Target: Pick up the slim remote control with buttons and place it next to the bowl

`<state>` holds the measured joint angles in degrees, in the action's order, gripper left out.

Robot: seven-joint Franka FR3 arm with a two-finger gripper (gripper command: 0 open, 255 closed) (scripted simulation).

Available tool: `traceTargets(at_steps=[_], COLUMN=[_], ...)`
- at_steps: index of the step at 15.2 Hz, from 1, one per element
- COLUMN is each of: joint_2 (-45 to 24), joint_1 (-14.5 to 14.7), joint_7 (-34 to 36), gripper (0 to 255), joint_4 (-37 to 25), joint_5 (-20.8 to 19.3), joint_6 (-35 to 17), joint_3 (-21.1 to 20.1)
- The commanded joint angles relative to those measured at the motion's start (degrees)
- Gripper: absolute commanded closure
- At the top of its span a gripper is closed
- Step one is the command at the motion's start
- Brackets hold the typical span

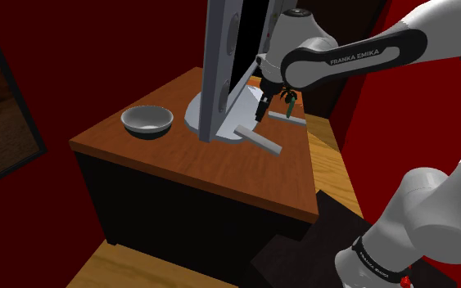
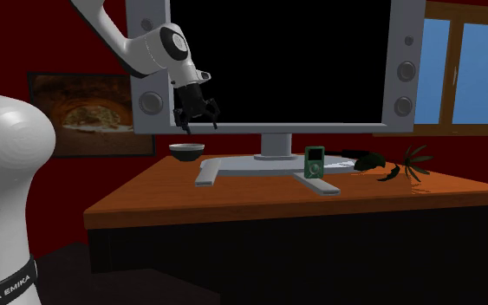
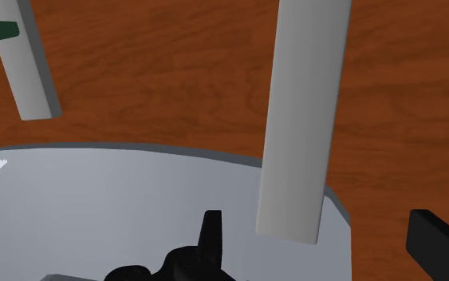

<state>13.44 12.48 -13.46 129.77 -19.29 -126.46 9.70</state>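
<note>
While the claw [image 2: 197,120] hangs above the table [image 1: 220,176] with its 2 fingers spread wide and gripping nothing, the slim grey bar [image 3: 302,120] I take for the remote lies right below. 1 end seems to overlap the monitor's base [image 3: 135,199], and that's the trouble spot. Come down there and a finger could strike the base, or the bar could tip and slide out of the pinch. Danger number 2: another grey bar [image 3: 27,64] just like it lies farther off beside a green gadget [image 2: 314,162], so it's easy to chase the wrong one. No buttons show on either. Over to the bowl [image 1: 146,120]: it sits on the table beyond the monitor's base from the remote, and it's empty.
</note>
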Motion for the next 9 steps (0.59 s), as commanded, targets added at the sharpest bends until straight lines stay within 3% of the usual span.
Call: traceTargets(at_steps=[1,4,5,9], joint_2=[-0.04,-0.04,-0.04,-0.04], joint_1=[-0.01,-0.01,-0.01,-0.01], joint_7=[-0.01,-0.01,-0.01,-0.01], gripper=[0,0,255,255], joint_4=[0.02,0.01,0.01,0.01], joint_5=[-0.01,0.00,0.00,0.00], joint_6=[-0.08,-0.07,-0.07,-0.07], joint_3=[0.02,0.02,0.02,0.02])
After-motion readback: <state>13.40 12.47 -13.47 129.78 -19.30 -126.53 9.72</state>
